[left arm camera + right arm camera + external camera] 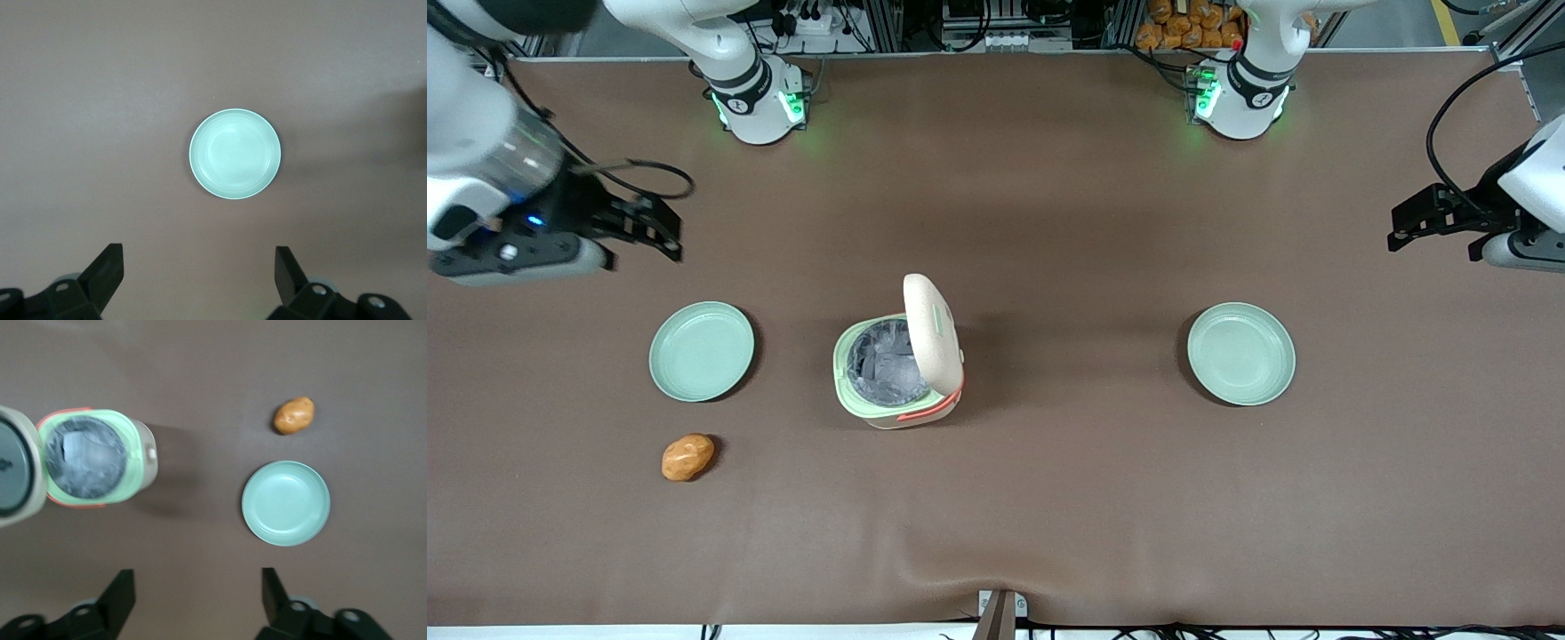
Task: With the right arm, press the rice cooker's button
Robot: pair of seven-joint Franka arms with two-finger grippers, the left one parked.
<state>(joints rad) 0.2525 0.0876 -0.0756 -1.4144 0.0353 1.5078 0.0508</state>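
Potato (pixel 687 457): lies on the brown bench (pixel 1049 516), nearest the front camera, toward the working arm's end; also seen from the right wrist (pixel 293 415), just beside a plate.
Rice cooker (pixel 898 364): stands mid-bench, farther from the front camera than the potato; lid raised upright, pale green rim and grey inner pot exposed (pixel 90 457), coral band along the base.
Plates: one mint-green plate (pixel 701 350) beside the cooker toward the working arm's end, near the potato (pixel 285 503); another (pixel 1240 354) toward the parked arm's end (pixel 235 154).
Right arm (pixel 480 151): raised over the bench edge, blue wrist light lit.
Pincer (pixel 660 233): fingers spread apart, pinching nothing, above the bench, well apart from the cooker (pixel 197 597).
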